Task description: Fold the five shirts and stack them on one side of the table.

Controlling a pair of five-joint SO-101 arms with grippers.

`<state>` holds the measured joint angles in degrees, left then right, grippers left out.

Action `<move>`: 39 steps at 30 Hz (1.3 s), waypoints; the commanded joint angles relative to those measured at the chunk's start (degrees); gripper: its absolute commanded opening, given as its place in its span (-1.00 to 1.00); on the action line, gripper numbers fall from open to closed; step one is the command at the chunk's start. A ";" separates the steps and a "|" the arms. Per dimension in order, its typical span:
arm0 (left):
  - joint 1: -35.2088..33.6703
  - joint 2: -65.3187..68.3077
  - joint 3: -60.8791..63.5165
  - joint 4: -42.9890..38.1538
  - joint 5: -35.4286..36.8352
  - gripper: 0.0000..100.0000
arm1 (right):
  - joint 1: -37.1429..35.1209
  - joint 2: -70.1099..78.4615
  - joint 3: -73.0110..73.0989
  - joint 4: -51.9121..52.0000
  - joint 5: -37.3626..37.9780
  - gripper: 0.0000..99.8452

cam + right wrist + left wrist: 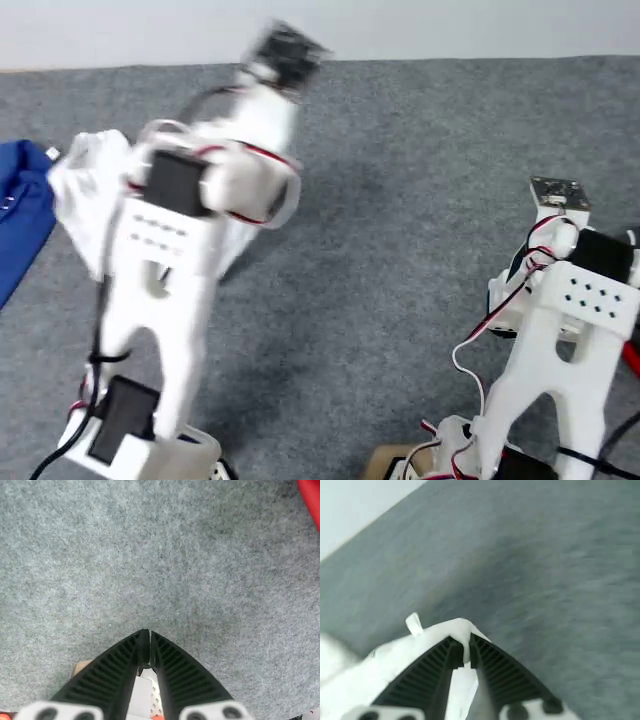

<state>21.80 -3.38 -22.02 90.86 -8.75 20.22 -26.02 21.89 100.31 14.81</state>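
Note:
A white shirt [85, 190] hangs bunched up behind the raised arm on the left of the high view, lifted off the grey felt. In the left wrist view my left gripper [463, 647] is shut on a fold of this white shirt [405, 652], whose cloth trails back beside the black fingers [427, 672]. A blue shirt [20, 215] lies at the table's left edge. My right gripper [149, 639] is shut with nothing in it, just above bare felt; its arm [560, 310] stands low at the right.
Grey felt [400, 200] covers the table up to a pale wall at the back. A red thing [310, 500] shows at the edge of the right wrist view and beside the right arm [630, 355]. A tan block [385, 462] sits at the front edge.

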 commanded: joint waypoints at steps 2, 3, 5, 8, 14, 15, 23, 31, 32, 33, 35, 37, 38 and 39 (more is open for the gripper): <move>7.47 0.53 -2.51 -3.96 2.37 -1.00 | -0.22 -2.77 -0.26 2.51 -0.09 -0.98; 7.91 0.70 -2.59 -4.84 3.52 -1.00 | -0.22 -2.77 -0.26 2.51 -0.09 -0.98; 8.09 0.79 -2.59 -6.51 5.45 -1.00 | -0.22 -2.77 -0.26 2.51 -0.09 -0.98; 6.95 0.70 -2.59 -8.62 6.59 -0.99 | -0.22 -2.77 -0.26 2.51 -0.09 -0.98; 1.41 1.05 -2.59 -7.56 6.33 -0.71 | -0.31 -2.68 -0.18 2.42 -0.09 -0.98; 0.44 0.97 -2.59 -7.12 6.33 -0.63 | -0.31 -2.68 -0.18 2.42 -0.09 -0.98; -6.68 0.53 -2.77 1.05 -3.16 -0.54 | -0.31 -2.24 -0.09 2.42 -0.09 -0.98; -19.16 0.53 2.24 9.67 -10.11 -0.54 | -0.57 -2.24 -0.09 2.33 -0.09 -0.98; -20.57 0.79 4.18 9.67 -12.31 -0.54 | -0.57 -2.24 -0.09 2.33 -0.09 -0.98; -21.80 0.88 6.37 9.58 -14.77 -0.54 | -0.57 -2.24 -0.09 2.33 -0.09 -0.98; -23.38 1.05 10.68 9.58 -18.64 -0.54 | -0.57 -2.24 -0.09 2.33 -0.18 -0.98; -24.00 1.14 14.90 9.32 -21.27 -0.55 | -0.57 -2.24 -0.09 2.33 -0.18 -0.98; -24.00 1.23 16.92 8.53 -22.15 -0.55 | -0.57 -2.24 -0.09 2.33 -0.18 -0.98; -24.00 1.23 19.03 7.38 -22.86 -0.55 | -0.57 -2.24 -0.09 2.33 -0.18 -0.98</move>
<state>-1.67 -1.89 -6.81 98.86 -28.79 20.22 -26.02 22.15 100.40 14.81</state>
